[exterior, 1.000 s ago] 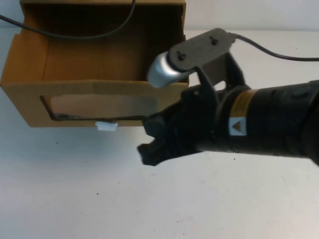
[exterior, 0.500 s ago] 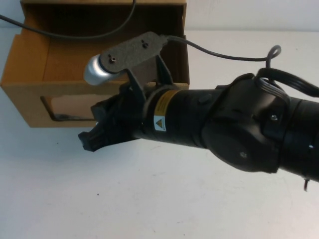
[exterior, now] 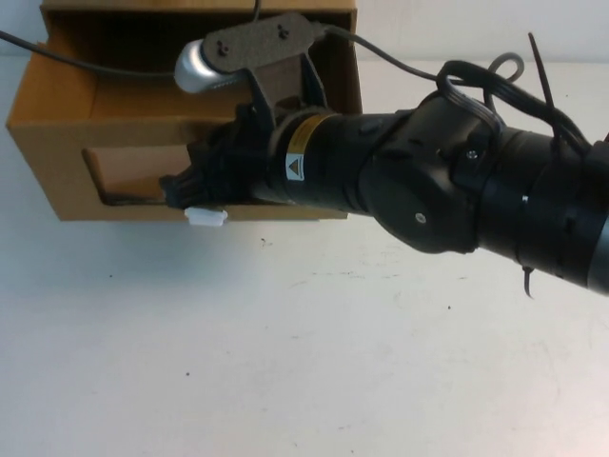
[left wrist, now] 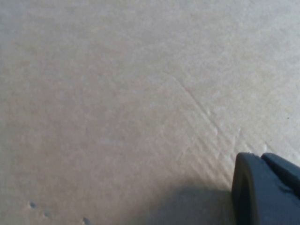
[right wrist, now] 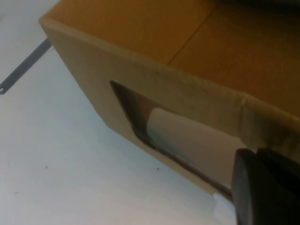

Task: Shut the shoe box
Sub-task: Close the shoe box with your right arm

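Note:
The shoe box (exterior: pixel 62 181) is brown cardboard and stands at the far left, its drawer pulled out and open on top. Its front has a clear window (exterior: pixel 124 176) and a small white tab (exterior: pixel 206 217) at the lower edge. My right gripper (exterior: pixel 181 190) is shut and its tip rests against the drawer front just above the tab. The right wrist view shows the front (right wrist: pixel 93 75), the window (right wrist: pixel 187 136), the tab (right wrist: pixel 222 206) and my right gripper (right wrist: pixel 265 187). My left gripper (left wrist: pixel 267 187) is out of the high view, shut, close to a plain cardboard surface (left wrist: pixel 117 93).
A black cable (exterior: pixel 95 65) runs across the open top of the box. The right arm's thick black body (exterior: pixel 457 181) covers the box's right part. White tabletop (exterior: pixel 285 362) spreads in front of the box.
My right arm has swung left and toward the box, and its gripper now touches the drawer front. The drawer front has shifted slightly toward the back.

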